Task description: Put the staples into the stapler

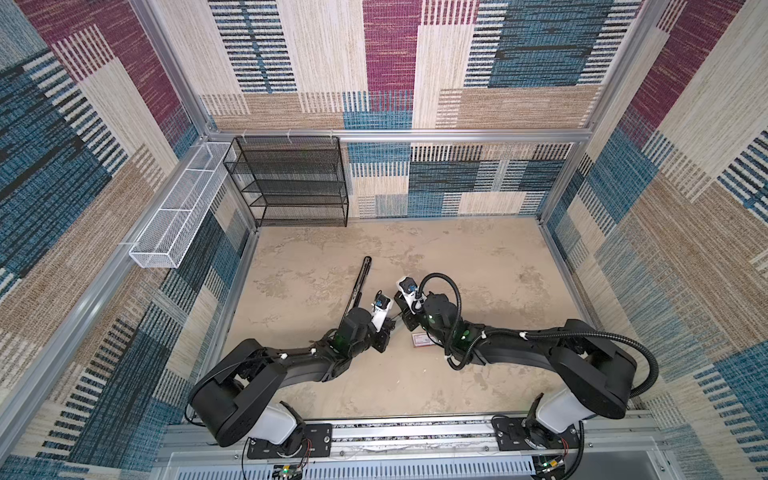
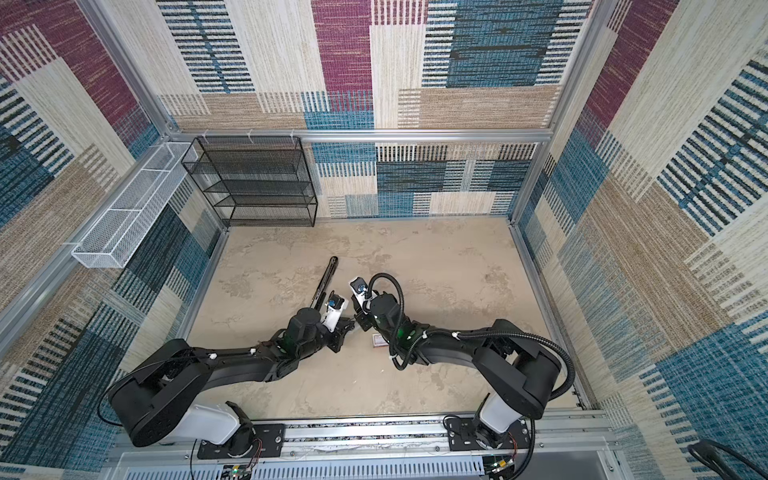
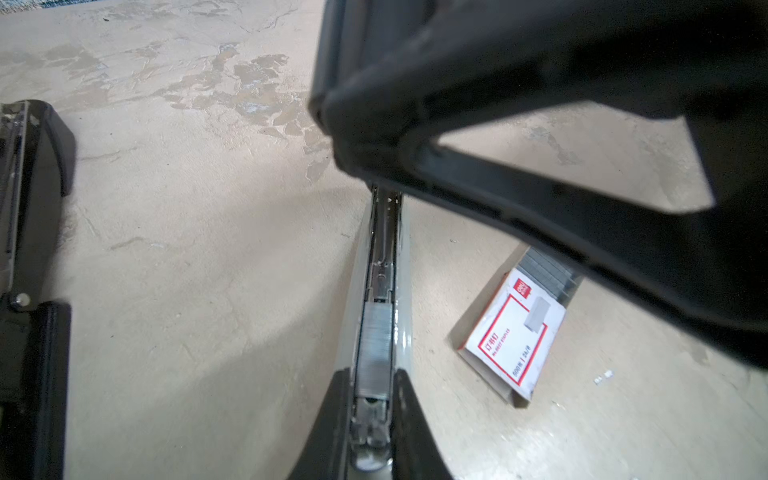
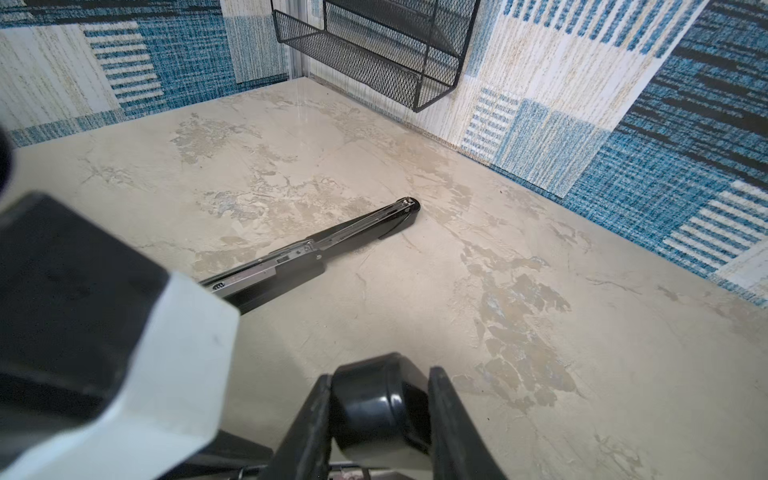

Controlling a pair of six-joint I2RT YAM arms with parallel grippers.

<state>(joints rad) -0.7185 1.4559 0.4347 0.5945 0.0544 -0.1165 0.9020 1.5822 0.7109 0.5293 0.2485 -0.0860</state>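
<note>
My left gripper (image 3: 372, 382) is shut on the pale-sided stapler (image 3: 401, 332) across its open metal channel. A silvery strip of staples (image 3: 375, 349) lies in that channel between the fingers. My right gripper (image 4: 380, 386) is shut on the stapler's black rounded end (image 4: 378, 407). In both top views the two grippers (image 1: 384, 330) (image 1: 405, 316) meet at the table's middle, hiding most of the stapler. The red-and-white staples box (image 3: 511, 332) lies flat beside them, grey strips of staples showing at its open end. The box (image 1: 422, 340) shows just under the right arm.
A long black stapler (image 1: 361, 282) lies opened flat on the table, its near end under the left arm. A black wire shelf (image 1: 291, 183) and a white mesh basket (image 1: 178, 208) stand at the back left. Tiny loose staple bits (image 3: 603, 377) lie near the box.
</note>
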